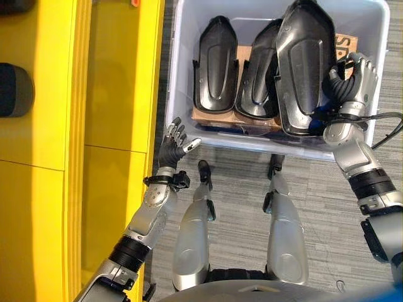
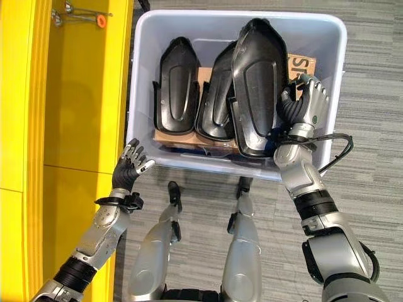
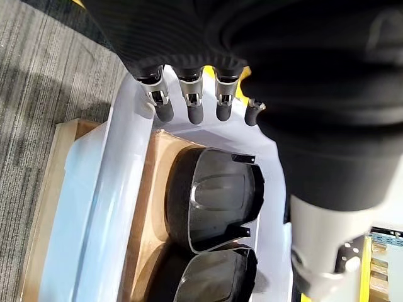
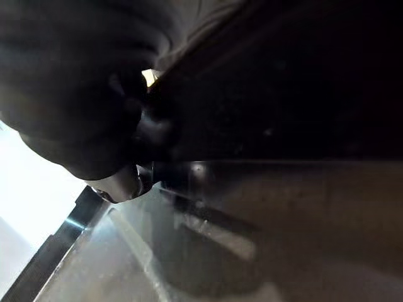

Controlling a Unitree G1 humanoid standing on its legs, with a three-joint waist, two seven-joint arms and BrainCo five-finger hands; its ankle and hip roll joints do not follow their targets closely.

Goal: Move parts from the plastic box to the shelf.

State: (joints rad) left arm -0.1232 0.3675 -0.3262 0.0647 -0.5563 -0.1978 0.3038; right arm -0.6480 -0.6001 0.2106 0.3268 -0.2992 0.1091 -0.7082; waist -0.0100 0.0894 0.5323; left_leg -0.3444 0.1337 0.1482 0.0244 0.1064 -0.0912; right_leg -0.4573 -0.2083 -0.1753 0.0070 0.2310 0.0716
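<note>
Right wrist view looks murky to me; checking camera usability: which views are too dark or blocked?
Right wrist view: mostly dark, a black part pressed close against the lens. Left wrist view: evenly lit, parts in the plastic box plain. Eye views: bright, clear.

Even, bright overhead light fills both eye views; soft sheen runs along the glossy black parts [image 1: 305,63] and the yellow shelf [image 1: 116,94]. The right wrist view is dim and blurred, dark shapes against a washed-out bright corner.
</note>
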